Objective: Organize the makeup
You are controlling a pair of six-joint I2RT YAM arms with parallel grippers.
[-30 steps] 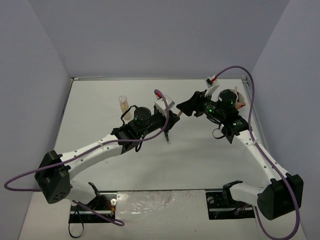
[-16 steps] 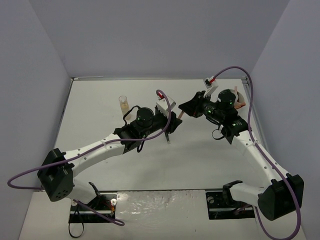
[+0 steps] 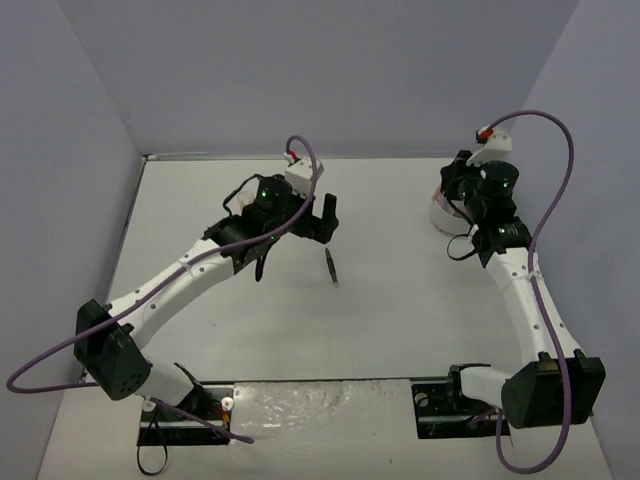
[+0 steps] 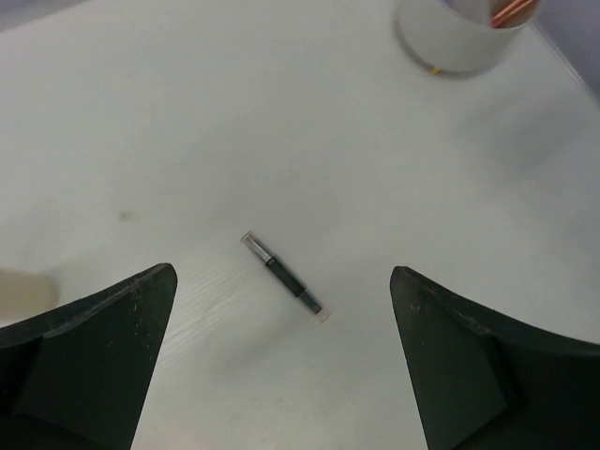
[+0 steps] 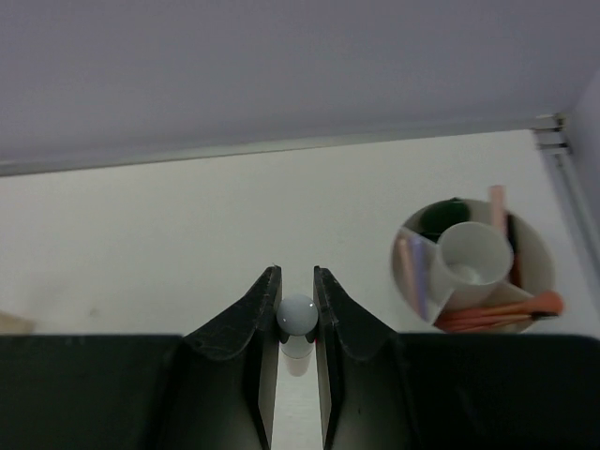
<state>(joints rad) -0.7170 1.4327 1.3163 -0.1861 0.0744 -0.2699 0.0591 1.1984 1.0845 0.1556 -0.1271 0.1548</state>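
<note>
A black stick (image 3: 330, 268) lies alone on the table, just in front of my left gripper (image 3: 320, 215). In the left wrist view the black stick (image 4: 283, 277) lies between the wide open fingers (image 4: 112, 328) and below them, untouched. My right gripper (image 3: 457, 190) hovers by the white divided bowl (image 3: 440, 215) at the back right. It (image 5: 297, 281) is shut on a thin stick with a rounded pale cap (image 5: 298, 317), seen end-on. The bowl (image 5: 525, 234) holds pink-orange sticks (image 5: 497, 314), a lilac stick (image 5: 412, 267) and a dark green disc (image 5: 441, 217). The bottle is partly hidden by my left gripper.
Grey walls close in the table at the back and on both sides. A metal rail (image 3: 180, 156) runs along the back edge. The bowl (image 4: 450, 42) shows at the top right of the left wrist view.
Both grippers met at mid-table on one stick. My left gripper opened and pulled back to the left. My right gripper closed on the stick and swung right to the bowl.
</note>
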